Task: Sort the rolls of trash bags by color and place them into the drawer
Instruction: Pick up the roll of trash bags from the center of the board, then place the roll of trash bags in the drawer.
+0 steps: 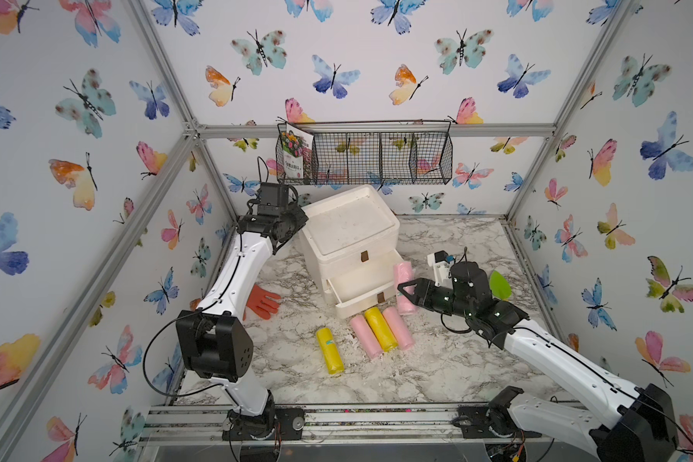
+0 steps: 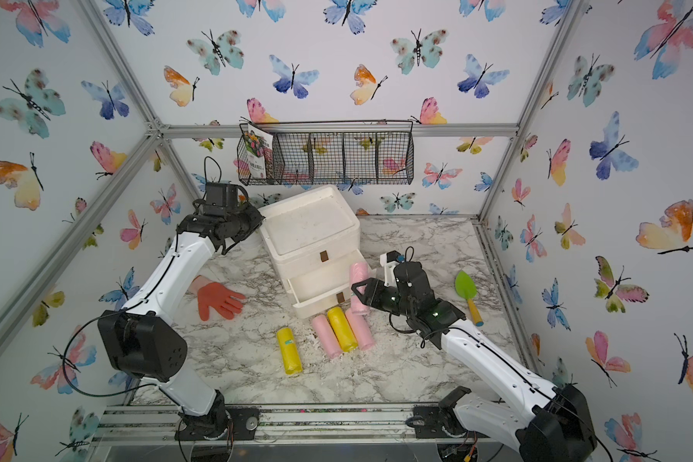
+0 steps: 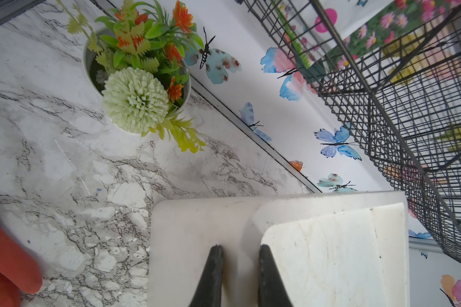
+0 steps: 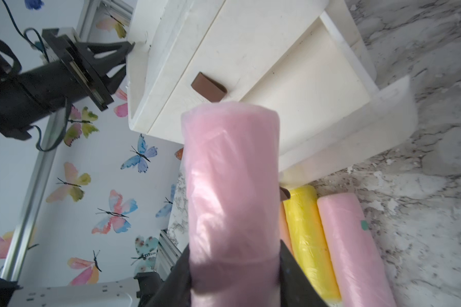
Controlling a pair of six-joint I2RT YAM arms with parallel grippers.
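A pink roll (image 4: 232,172) sits between the jaws of my right gripper (image 1: 404,294), which is shut on it just right of the open lower drawer (image 1: 361,280). The drawer (image 4: 304,93) looks empty inside. In both top views, three rolls lie side by side on the marble in front of the drawer: pink (image 1: 367,337), yellow (image 1: 381,329), pink (image 1: 399,329). A lone yellow roll (image 1: 330,351) lies further left. My left gripper (image 1: 301,219) rests against the cabinet's back left corner. Its fingertips (image 3: 216,255) stand a narrow gap apart with the cabinet's top edge between them.
The white two-drawer cabinet (image 1: 349,224) stands mid-table. An orange rubber glove (image 1: 263,302) lies left of it, and a green-bladed trowel (image 2: 468,290) lies to the right. A black wire basket (image 1: 365,154) hangs on the back wall. A potted artificial plant (image 3: 136,79) stands behind the cabinet.
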